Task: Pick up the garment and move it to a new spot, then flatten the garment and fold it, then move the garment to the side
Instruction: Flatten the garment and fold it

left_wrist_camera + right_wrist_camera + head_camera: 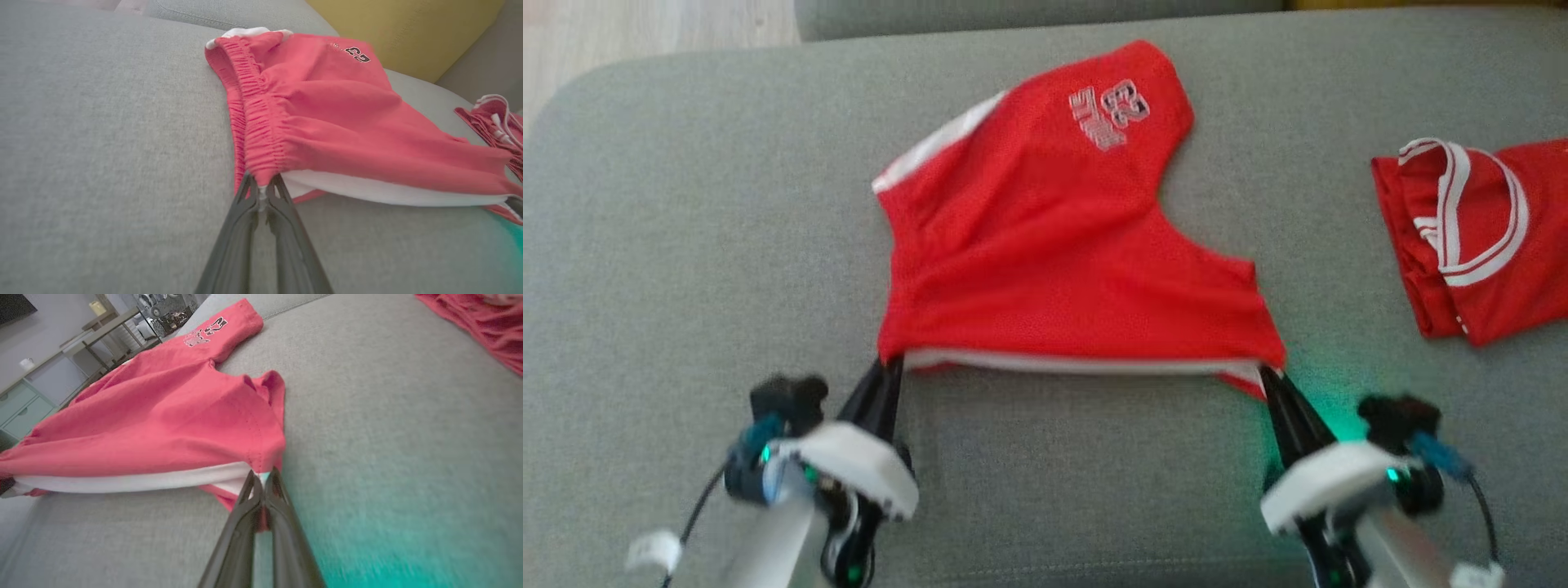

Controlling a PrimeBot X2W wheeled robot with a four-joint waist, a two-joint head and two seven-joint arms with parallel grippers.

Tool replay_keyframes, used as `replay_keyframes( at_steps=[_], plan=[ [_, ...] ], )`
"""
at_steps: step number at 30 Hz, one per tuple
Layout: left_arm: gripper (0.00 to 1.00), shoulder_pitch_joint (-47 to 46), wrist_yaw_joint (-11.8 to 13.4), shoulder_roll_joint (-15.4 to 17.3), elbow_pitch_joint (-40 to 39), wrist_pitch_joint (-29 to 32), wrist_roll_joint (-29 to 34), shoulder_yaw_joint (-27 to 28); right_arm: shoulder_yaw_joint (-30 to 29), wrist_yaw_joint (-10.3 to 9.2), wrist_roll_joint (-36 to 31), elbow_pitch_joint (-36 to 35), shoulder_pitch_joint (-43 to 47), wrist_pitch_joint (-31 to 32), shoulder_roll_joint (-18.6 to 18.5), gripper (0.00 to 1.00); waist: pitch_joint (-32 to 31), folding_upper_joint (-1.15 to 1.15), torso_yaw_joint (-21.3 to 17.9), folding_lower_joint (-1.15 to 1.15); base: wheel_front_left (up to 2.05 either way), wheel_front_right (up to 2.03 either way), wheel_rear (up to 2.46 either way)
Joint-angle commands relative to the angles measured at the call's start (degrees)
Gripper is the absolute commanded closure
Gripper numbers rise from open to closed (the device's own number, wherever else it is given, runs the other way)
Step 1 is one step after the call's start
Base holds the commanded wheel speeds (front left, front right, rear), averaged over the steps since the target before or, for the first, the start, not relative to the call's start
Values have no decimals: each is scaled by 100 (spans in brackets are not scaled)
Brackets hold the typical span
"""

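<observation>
Both tools are pressed together on cloth. The left tool [889, 371] pinches the waistband end of the red shorts [1045, 245], and the right tool [1270, 380] pinches the opposite near corner, with the white trim [1078, 362] stretched taut between them. The shorts lie on the grey sofa [686, 245], their far leg skewed and rumpled. Another red garment [1478, 237] lies well apart to the right. Each pinch looks shallow, so an uneven pull could slip a corner free or drag in creases instead of flattening.

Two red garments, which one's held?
The centre shorts, marked 23: left hand and right hand pinch its near corners. The striped garment lies free.
</observation>
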Motion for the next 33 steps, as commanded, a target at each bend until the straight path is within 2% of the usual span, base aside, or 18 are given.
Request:
replay_keyframes(
  at_steps=[1,3,6,11,17,21,25,29,33],
  plan=[
    [100,276,78,203,-464,-70,44,231,-198,-5,-179,-617,458,61,9,100,-141,0,26,0,0,0,0],
    [100,451,113,232,-623,-70,51,232,-335,-5,-254,-895,700,185,40,100,-184,0,33,0,0,0,0],
    [100,1092,289,299,-1283,33,-7,247,-933,-5,-638,-2100,1663,824,186,100,-353,0,68,0,0,0,0],
    [100,1827,561,363,-2177,360,-119,280,-1404,-5,-1002,-3607,2719,1696,369,100,-515,0,113,0,0,0,0],
    [100,2344,806,474,-3082,744,-183,295,-1722,-5,-1103,-4753,3345,2338,430,100,-577,0,180,0,0,0,0],
    [100,2293,859,514,-3333,892,-187,291,-1847,-5,-1075,-4950,3205,2470,433,100,-549,0,216,0,0,0,0],
    [100,1961,869,496,-3380,1002,-201,298,-1973,-5,-1179,-4887,2645,2532,434,100,-393,0,283,0,0,0,0],
    [100,1427,803,441,-3275,1018,-243,324,-2008,-5,-1171,-4576,1745,2602,400,100,-135,0,390,0,0,0,0],
    [100,848,691,374,-3009,1044,-316,336,-1942,-5,-1128,-4031,728,2643,207,100,196,0,503,0,0,0,0]
  ],
)
